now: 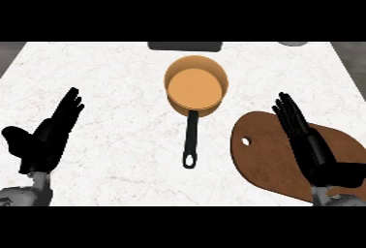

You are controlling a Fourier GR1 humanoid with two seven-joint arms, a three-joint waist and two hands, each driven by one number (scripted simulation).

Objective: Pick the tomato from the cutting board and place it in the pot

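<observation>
right hand (314, 145) over cutting board (268, 155) — open

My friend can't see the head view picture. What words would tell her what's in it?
An orange pot with a long black handle sits mid-counter, empty. The robot's open right hand is over a brown cutting board at the right; its open left hand rests at the left. No tomato shows.

No writing, label, brand, number or sign can be read anywhere. The pot (196, 85), its handle, the cutting board (275, 160) and the counter (107, 72) all show plain surfaces, and the dark object (184, 46) at the counter's far edge carries no legible mark.
</observation>
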